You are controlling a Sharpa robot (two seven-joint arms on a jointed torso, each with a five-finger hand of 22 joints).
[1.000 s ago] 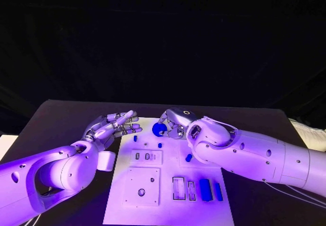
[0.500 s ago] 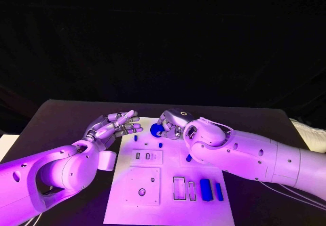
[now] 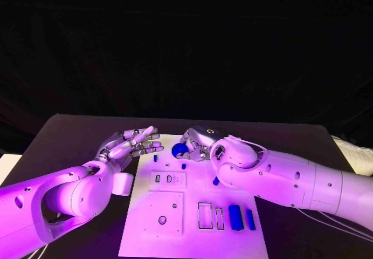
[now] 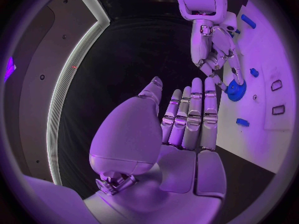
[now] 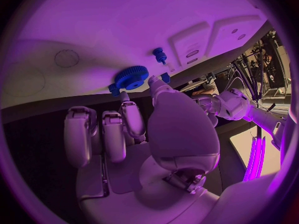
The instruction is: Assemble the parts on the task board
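The white task board (image 3: pixel 194 237) lies in the middle of the table. My right hand (image 3: pixel 199 141) is over the board's far edge and pinches a blue gear (image 3: pixel 180 150) in its fingertips. The left wrist view shows that gear (image 4: pixel 236 90) under the right hand (image 4: pixel 215 50), just above the board (image 4: pixel 268 45). In the right wrist view the gear (image 5: pixel 131 77) sits at the tips of my right hand (image 5: pixel 143 129). My left hand (image 3: pixel 128 144) hovers beside the board's far left corner, fingers spread, holding nothing.
Small blue parts lie on the board: a peg (image 3: pixel 154 158), another (image 3: pixel 183 167), one (image 3: pixel 215 181) by the right arm, and two long blocks (image 3: pixel 235 217) (image 3: pixel 250 218) near slotted recesses (image 3: pixel 204 215). Raised white plates (image 3: pixel 166 179) sit on the board's left half.
My right hand has shifted slightly left with the gear. The left hand has stayed put.
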